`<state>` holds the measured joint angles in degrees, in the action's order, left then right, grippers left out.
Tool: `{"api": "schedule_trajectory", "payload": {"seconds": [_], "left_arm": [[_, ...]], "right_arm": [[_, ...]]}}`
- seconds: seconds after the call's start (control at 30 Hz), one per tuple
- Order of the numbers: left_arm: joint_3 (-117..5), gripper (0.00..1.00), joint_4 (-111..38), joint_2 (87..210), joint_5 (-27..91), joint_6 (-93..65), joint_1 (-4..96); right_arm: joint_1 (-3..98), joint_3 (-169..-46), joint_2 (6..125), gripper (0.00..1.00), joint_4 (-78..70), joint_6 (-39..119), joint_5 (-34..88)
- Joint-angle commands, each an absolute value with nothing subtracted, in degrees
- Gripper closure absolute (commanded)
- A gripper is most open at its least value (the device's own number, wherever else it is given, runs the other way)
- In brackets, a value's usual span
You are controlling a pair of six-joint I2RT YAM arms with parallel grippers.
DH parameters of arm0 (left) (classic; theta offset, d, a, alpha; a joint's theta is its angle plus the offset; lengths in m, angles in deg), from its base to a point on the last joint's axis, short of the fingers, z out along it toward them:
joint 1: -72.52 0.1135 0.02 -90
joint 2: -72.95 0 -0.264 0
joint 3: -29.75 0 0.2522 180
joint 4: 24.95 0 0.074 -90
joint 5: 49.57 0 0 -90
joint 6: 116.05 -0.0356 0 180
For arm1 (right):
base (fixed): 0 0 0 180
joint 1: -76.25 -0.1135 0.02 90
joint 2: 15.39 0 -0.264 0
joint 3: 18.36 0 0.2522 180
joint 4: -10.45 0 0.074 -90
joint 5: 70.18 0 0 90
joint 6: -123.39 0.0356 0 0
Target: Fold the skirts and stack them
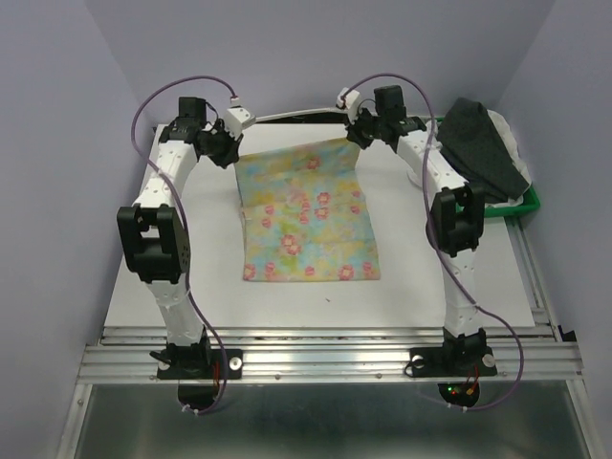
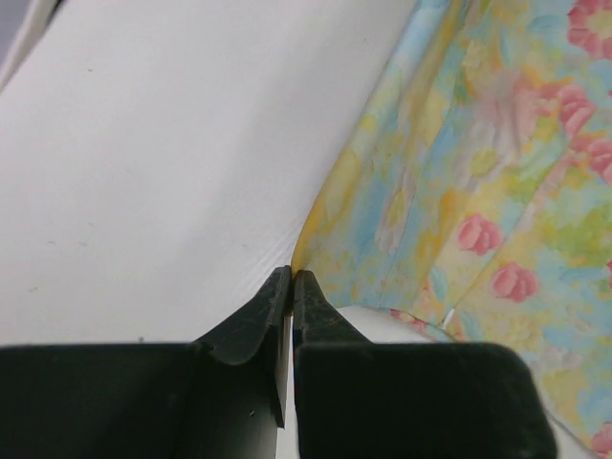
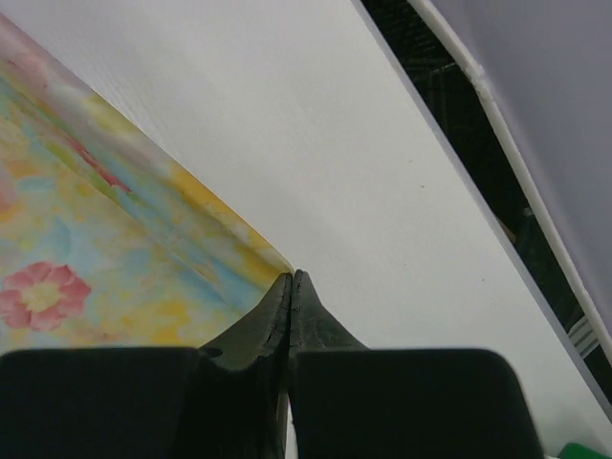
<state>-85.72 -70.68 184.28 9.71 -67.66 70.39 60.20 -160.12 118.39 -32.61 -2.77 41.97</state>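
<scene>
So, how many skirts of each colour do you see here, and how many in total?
yellow floral skirt: 1
dark charcoal skirt: 1
white skirt: 1
Total: 3 skirts

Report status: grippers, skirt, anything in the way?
Left gripper, right gripper shut on far corners of pastel yellow floral cloth skirt, far edge lifted. Dark charcoal speckled skirt, white crinkly skirt piled far right, not in the way.
</scene>
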Motion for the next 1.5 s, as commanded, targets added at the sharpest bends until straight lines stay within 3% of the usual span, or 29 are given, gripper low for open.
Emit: {"api": "schedule_trajectory", "payload": {"seconds": [0.0,0.37,0.5,0.63,1.07,1.27,1.47], "left_arm": [[-84.6,1.0,-71.4,178.2,10.9,-69.5,71.3],[-56.9,1.0,-73.0,161.1,8.8,-80.2,70.9],[-48.6,1.0,-71.4,157.8,10.2,-81.4,70.2],[-41.0,1.0,-65.7,157.6,14.1,-79.4,69.0],[-46.3,1.0,-64.4,163.2,13.3,-73.9,68.7],[-53.3,1.0,-70.2,160.6,13.3,-74.9,68.8],[-52.6,1.0,-75.3,156.3,12.2,-77.3,68.8]], "right_arm": [[61.6,-154.1,107.9,0.99,-28.7,-2.9,41.6],[59.4,-126.5,88.6,0.99,-34.3,-2.8,50.7],[57.2,-110.0,82.5,0.99,-31.0,-0.7,49.3],[56.3,-104.1,82.5,0.99,-26.1,2.6,46.6],[56.3,-114.9,90.3,0.99,-26.8,6.8,40.9],[56.3,-119.7,86.5,0.99,-31.7,6.1,41.4],[56.3,-115.6,80.9,0.99,-35.1,5.7,43.4]]}}
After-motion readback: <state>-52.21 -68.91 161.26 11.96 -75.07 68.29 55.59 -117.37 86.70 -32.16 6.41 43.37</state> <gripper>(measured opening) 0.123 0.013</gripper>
